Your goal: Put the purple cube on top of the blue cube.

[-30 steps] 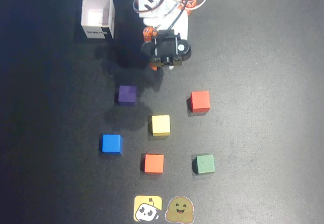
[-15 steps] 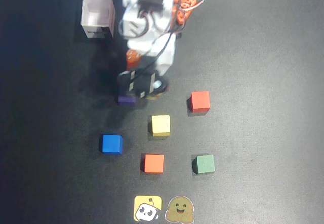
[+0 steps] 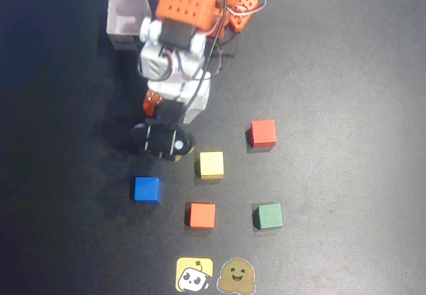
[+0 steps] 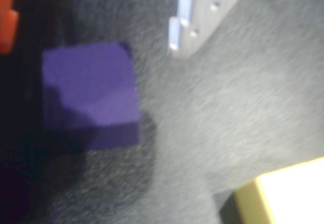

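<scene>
The purple cube (image 4: pixel 91 95) lies on the dark mat in the wrist view, just below the gap between my fingers. My gripper (image 4: pixel 91 34) is open: the orange finger (image 4: pixel 6 24) is at the left edge, the white finger (image 4: pixel 202 11) at the upper right, neither touching the cube. In the overhead view the gripper (image 3: pixel 170 112) points down at the mat and the arm hides the purple cube. The blue cube (image 3: pixel 146 189) sits alone on the mat, below and left of the gripper.
A yellow cube (image 3: pixel 212 164) lies just right of the gripper and shows in the wrist view (image 4: pixel 288 193). A red cube (image 3: pixel 263 133), an orange cube (image 3: pixel 202 215) and a green cube (image 3: pixel 268 216) lie around. A grey open box (image 3: pixel 126 18) stands at the back left.
</scene>
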